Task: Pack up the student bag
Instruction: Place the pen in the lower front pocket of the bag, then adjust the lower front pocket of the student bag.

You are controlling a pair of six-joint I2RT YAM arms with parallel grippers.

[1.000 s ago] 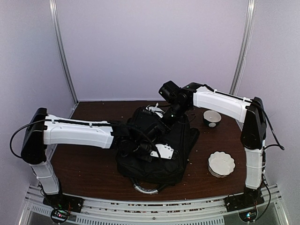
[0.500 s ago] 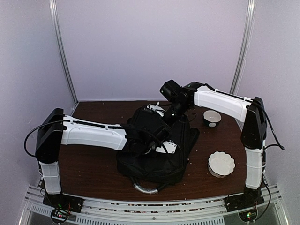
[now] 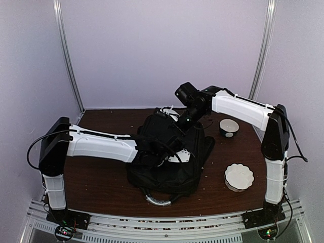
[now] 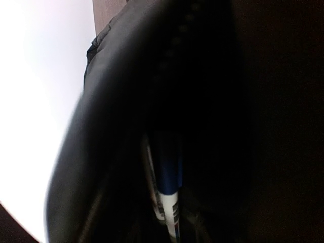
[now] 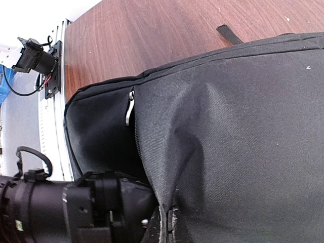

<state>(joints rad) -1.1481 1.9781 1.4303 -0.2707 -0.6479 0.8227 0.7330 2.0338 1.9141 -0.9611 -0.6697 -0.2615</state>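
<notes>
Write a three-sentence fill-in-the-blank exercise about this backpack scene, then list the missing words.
1. The arm reaching into the open student bag is the ___ one.
2. The dark bowl and the white scalloped bowl both stand on the bag's ___ side.
3. In the left wrist view, the marker inside the bag is white and ___.

Missing words: left; right; blue.

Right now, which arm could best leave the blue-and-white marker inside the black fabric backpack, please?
Left, likely: left pincer reaches inside the black fabric backpack by the blue-and-white marker; right pincer holds fabric.
</notes>
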